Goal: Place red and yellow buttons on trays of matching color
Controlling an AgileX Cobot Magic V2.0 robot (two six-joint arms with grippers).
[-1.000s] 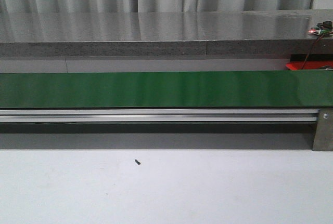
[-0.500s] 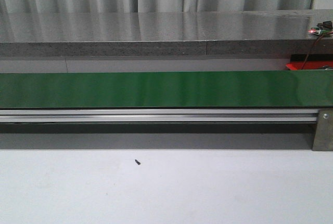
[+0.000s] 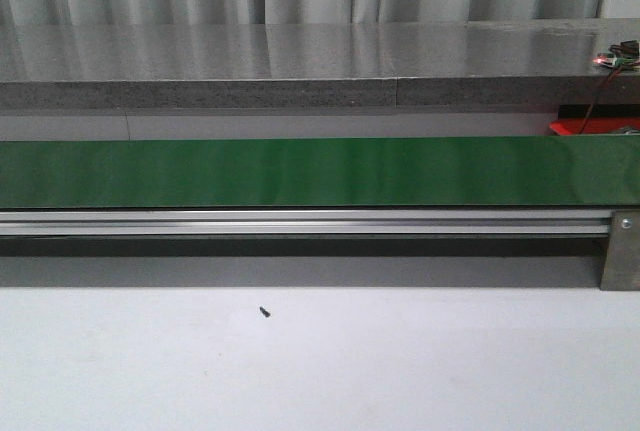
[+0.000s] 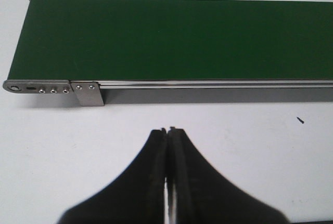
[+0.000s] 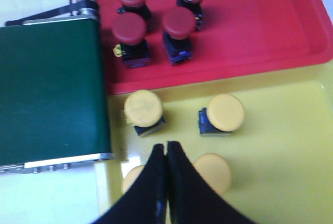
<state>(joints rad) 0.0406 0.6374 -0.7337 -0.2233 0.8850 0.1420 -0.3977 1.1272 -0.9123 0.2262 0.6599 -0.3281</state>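
Conveyor belt (image 3: 300, 172) runs bare — no button on it. Four red buttons (image 5: 179, 24) sit in the red tray (image 5: 270, 31), yellow buttons (image 5: 225, 112) in the yellow tray (image 5: 291, 146). Left gripper (image 4: 167, 133) and right gripper (image 5: 165, 148) both pressed together, empty. Best kept poised near the belt, jaws parted before any reach.

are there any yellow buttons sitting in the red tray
No, the red tray holds only four red buttons, while the yellow buttons all sit in the yellow tray.
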